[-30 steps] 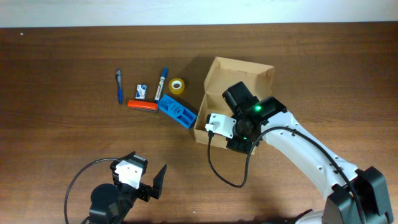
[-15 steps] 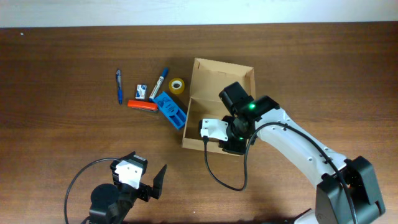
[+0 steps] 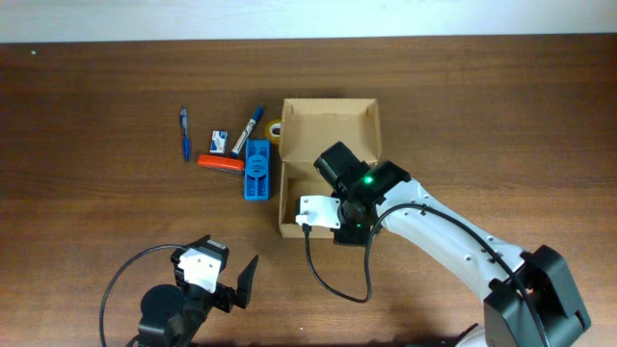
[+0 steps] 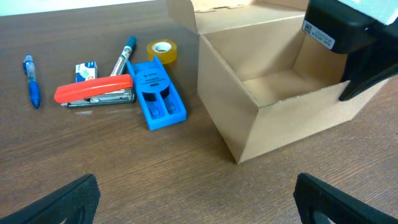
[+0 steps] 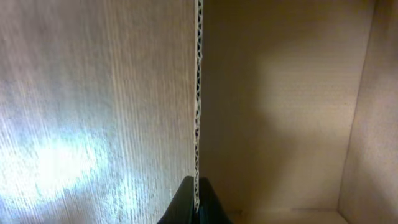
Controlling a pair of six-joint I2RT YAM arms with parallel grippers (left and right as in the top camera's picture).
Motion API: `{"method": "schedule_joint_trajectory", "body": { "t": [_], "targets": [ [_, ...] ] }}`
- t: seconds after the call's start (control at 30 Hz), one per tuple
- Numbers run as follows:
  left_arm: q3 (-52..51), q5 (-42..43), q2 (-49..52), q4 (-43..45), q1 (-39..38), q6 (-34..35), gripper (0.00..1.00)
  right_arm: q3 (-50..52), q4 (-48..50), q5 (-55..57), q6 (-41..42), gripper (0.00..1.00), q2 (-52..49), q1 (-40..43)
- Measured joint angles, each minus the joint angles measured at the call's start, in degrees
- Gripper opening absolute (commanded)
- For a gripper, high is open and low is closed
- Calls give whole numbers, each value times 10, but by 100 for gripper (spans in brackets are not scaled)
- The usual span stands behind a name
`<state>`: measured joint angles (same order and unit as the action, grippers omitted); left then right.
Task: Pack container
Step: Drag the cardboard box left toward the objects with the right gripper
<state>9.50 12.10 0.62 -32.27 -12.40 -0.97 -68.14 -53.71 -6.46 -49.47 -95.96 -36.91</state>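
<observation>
Dark wooden table (image 3: 96, 222), pale wall (image 3: 289, 19) at 12 o'clock. The container (image 3: 307, 164) sits open, centre. Right gripper (image 5: 194, 199) pinches its wall; left gripper (image 4: 199, 202) gapes wide, 7 o'clock.

The container (image 3: 328, 135) is matt brown cardboard, its raw corrugated edge between the fingers of the right gripper (image 5: 197, 191); the table (image 5: 93, 93) beside them is grained, faintly glossy wood.

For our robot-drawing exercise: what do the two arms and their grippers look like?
Right arm: white curved shells, black joints, a green light, a looping black cable, a white printed label. Left gripper: black fingers, white camera block, thin black cable.
</observation>
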Motion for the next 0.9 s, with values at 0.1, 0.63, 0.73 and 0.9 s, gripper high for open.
{"method": "schedule_joint_trajectory", "body": {
  "t": [0.1,0.63,0.73,0.9],
  "targets": [
    [0,0,0,0,0,0,100,0,-3,7,0,4,0,18],
    [0,0,0,0,0,0,100,0,-21,-28,-28,99,0,27],
    [0,0,0,0,0,0,99,-8,-40,-30,36,99,0,27],
    [0,0,0,0,0,0,99,-111,-146,-71,176,99,30,27]
  ]
}}
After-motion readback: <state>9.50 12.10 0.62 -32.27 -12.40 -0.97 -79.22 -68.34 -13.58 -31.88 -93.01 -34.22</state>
